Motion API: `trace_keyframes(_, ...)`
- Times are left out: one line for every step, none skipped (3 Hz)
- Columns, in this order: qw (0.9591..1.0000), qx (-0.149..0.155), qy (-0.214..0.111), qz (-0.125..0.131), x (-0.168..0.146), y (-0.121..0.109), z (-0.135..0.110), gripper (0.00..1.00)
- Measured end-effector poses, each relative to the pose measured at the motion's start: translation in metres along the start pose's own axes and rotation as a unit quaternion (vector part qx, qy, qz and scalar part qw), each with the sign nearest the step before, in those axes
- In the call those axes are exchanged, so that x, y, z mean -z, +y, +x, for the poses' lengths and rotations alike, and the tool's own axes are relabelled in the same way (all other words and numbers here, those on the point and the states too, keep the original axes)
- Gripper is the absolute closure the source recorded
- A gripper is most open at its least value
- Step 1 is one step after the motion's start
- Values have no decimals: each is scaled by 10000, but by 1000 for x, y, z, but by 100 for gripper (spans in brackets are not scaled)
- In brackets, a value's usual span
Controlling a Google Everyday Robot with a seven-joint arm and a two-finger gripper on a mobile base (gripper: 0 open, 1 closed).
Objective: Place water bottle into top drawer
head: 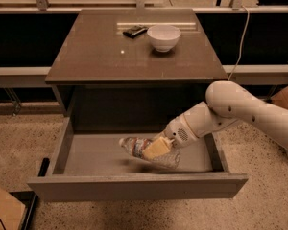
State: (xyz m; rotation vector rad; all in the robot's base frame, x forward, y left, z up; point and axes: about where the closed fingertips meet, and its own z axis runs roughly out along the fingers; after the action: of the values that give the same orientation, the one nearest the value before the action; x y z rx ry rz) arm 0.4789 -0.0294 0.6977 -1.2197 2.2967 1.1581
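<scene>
The top drawer point(134, 183) is pulled fully open below the table, its grey-brown floor bare on the left. My gripper point(156, 149) is opening around the water bottle point(139, 146), a small clear crinkled bottle lying nearly level with its cap end pointing left. The bottle is inside the drawer, right of centre, just above the drawer floor; a shadow lies under it. My white arm point(240, 109) reaches in from the right over the drawer's right wall.
A white bowl point(163, 37) and a small dark object point(134, 31) stand on the brown table top point(96, 51). A cardboard box point(2, 207) sits on the floor at the lower left, another point(284, 97) at the right.
</scene>
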Motion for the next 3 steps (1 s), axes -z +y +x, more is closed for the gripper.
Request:
trace_keyframes(9989, -84, -336, 312, -6, -24, 0, 50)
trace_keyframes(9959, -87, -662, 618, -7, -41, -9, 19)
trace_keyframes(9963, -82, -632, 579, -9, -39, -8, 0)
